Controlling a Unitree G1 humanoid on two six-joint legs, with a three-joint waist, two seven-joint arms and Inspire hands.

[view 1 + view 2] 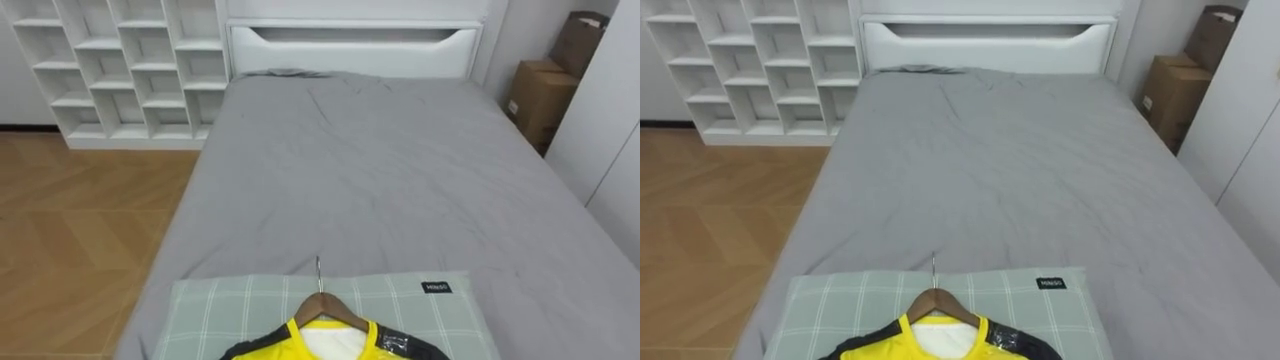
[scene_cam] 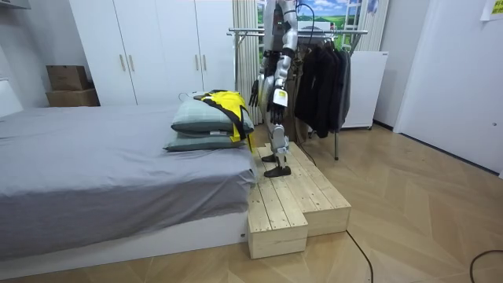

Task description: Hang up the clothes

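A yellow and black jersey [image 1: 330, 345] on a wooden hanger [image 1: 325, 305] lies on a green checked pillow [image 1: 230, 310] at the near end of the bed; the hanger's metal hook points up the bed. In the room view the jersey [image 2: 225, 106] tops two stacked pillows [image 2: 200, 118]. I stand on a wooden platform [image 2: 299, 196] at the foot of the bed, facing it. My left hand [image 2: 273, 96] hangs at my side, a little apart from the jersey. Behind me stands a clothes rack [image 2: 314, 33] with dark garments [image 2: 322, 79] on it.
The grey bed [image 1: 380, 170] stretches ahead to a white headboard [image 1: 350, 45]. White cube shelves [image 1: 120, 60] stand at the far left past wooden floor. Cardboard boxes [image 1: 540, 95] and white wardrobe doors [image 1: 610, 130] line the right.
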